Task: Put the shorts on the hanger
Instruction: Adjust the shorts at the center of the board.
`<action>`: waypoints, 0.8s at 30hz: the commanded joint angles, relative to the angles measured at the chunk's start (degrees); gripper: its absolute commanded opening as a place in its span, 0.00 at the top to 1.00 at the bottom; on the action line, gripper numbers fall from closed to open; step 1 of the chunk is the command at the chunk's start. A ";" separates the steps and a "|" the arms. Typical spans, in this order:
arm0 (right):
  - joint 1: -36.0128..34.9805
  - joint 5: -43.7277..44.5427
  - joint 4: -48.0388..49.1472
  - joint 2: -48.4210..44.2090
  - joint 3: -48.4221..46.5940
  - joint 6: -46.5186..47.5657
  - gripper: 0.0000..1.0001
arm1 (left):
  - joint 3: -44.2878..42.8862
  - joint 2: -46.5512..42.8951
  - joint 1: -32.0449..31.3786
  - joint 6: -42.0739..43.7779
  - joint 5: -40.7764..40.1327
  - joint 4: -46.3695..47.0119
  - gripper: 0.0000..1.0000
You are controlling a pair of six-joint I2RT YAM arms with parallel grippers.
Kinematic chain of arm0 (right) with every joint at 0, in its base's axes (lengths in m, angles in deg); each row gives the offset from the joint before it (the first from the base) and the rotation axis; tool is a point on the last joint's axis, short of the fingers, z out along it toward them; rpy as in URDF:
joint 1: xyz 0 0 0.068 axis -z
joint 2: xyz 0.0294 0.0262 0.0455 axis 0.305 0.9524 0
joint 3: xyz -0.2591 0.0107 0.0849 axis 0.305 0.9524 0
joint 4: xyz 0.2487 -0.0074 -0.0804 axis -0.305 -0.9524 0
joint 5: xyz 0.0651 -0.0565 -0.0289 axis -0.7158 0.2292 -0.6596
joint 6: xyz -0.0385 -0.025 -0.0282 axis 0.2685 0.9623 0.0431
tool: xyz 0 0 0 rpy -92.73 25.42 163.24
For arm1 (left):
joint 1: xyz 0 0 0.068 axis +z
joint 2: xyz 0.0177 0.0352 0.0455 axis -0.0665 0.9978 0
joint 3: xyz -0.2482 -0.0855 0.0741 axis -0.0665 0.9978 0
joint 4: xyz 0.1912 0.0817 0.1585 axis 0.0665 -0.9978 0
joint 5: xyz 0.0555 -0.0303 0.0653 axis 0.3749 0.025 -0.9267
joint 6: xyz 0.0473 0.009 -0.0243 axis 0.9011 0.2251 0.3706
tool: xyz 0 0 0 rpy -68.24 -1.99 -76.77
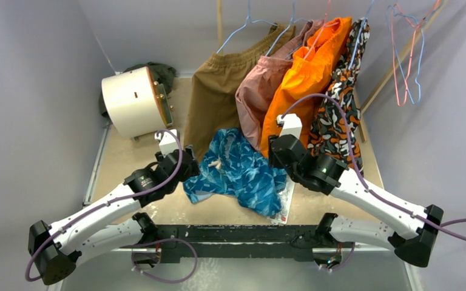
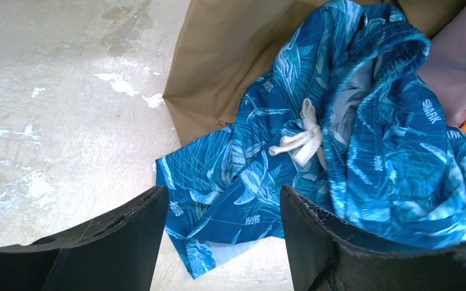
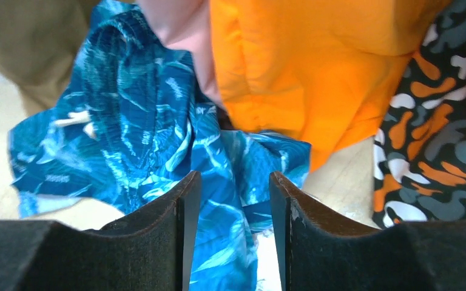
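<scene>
The shiny blue-and-teal shorts (image 1: 239,170) lie crumpled in the middle of the table, with their white drawstring bow (image 2: 303,140) facing up. My left gripper (image 1: 189,162) hovers at the shorts' left edge. Its jaws (image 2: 221,194) stand wide open over a blue hem corner, gripping nothing. My right gripper (image 1: 274,151) is at the shorts' right side, in front of the hanging clothes. It is open (image 3: 234,179), and blue fabric (image 3: 133,121) shows below the gap. The pink-red wire hanger (image 1: 395,60) hangs at the far right, well away from both grippers.
Brown shorts (image 1: 218,91), pink shorts (image 1: 261,85), orange shorts (image 1: 306,73) and an orange-and-black patterned garment (image 1: 340,109) hang on light blue and pink-red hangers behind the blue shorts. A white drum (image 1: 130,100) lies at the back left. A white sheet (image 1: 286,203) pokes out under the shorts.
</scene>
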 commanded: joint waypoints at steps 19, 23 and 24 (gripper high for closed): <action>-20.34 -18.35 21.77 17.81 -0.29 4.08 0.57 | 1.25 -0.59 0.35 -0.97 -2.14 1.13 0.33; -20.36 -16.58 20.49 20.54 1.68 -1.86 0.54 | 1.56 -0.92 0.32 -1.35 -2.26 1.12 0.33; -20.36 -16.02 19.59 21.38 1.68 -3.19 0.52 | 1.62 -0.98 0.37 -1.35 -2.25 1.18 0.33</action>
